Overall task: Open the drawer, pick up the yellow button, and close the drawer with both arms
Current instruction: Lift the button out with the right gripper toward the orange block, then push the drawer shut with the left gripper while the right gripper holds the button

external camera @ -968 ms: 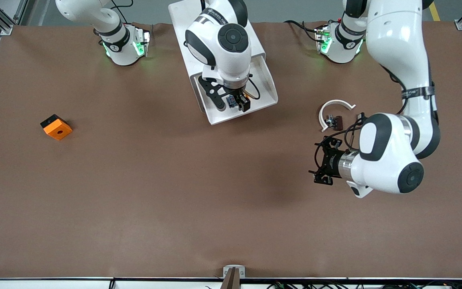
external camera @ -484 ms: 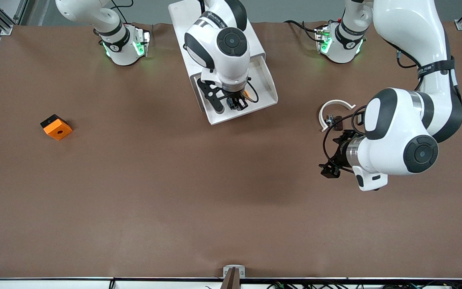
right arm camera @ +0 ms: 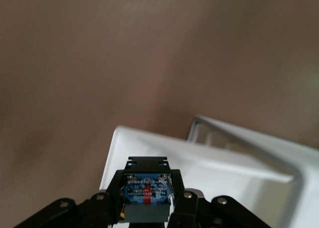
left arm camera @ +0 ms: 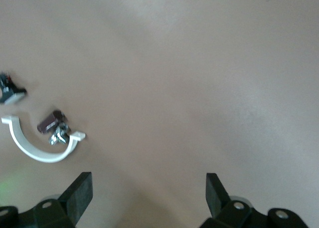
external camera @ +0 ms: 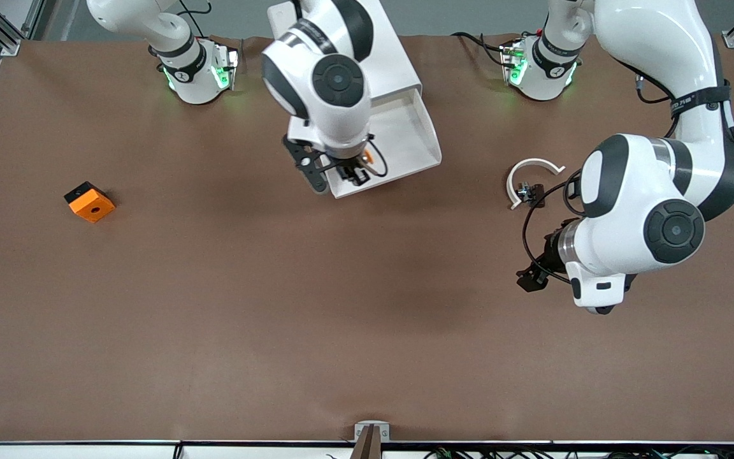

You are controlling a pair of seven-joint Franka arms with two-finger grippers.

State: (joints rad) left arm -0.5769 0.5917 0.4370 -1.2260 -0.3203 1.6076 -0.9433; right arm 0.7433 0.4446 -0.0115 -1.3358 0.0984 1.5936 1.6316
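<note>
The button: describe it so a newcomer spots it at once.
Find the white cabinet between the arm bases, then its open drawer. Over the drawer's front edge, the right tool is shut on the button: a tiny blue-black body, far smaller than the orange block.

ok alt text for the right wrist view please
The right arm's black pincer grips a small blue-bodied button above the near corner of the open white tray-like drawer. Bare brown table fills the rest of the view.

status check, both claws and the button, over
Right claw shut on button, over open drawer. Left claw open, waiting over bare table.
</note>
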